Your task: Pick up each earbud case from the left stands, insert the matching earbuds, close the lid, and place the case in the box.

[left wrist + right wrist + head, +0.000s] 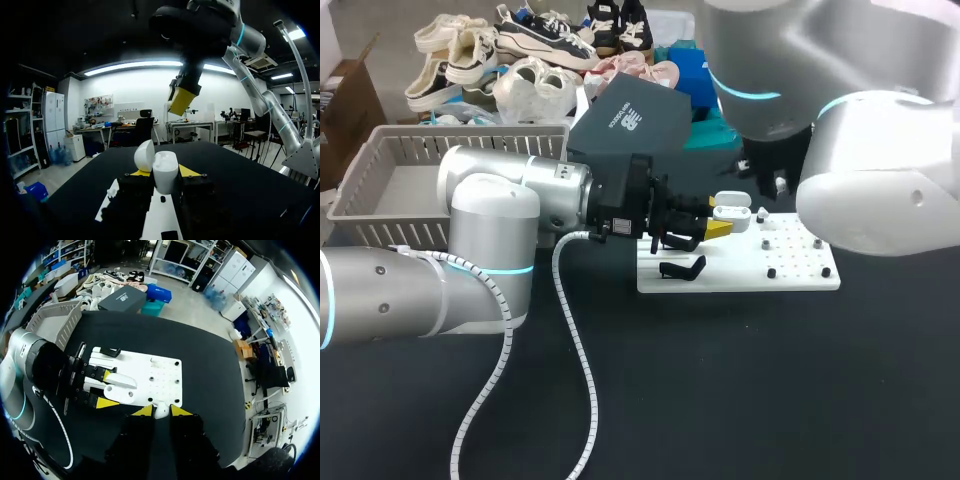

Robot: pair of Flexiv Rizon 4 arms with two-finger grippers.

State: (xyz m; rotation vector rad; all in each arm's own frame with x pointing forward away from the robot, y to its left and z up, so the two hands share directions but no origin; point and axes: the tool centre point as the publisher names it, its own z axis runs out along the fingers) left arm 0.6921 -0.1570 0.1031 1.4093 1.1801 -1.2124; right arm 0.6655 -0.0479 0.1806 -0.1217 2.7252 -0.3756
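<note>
Two end effectors meet at one white board [790, 272] on the black tabletop [740, 400]. The left end effector [720, 225] sits over the board's end nearest the one grey basket [380, 165]. Its fingers are clamped from both sides on the single white earbud case [731, 211], whose lid stands open. Two black stands sit on that same end of the board, just beside the case. The right end effector [161, 410] hangs above the board's long edge, and its yellow tips pinch one small white piece, apparently an earbud [160, 414]. The basket lies beyond the board, well apart.
</note>
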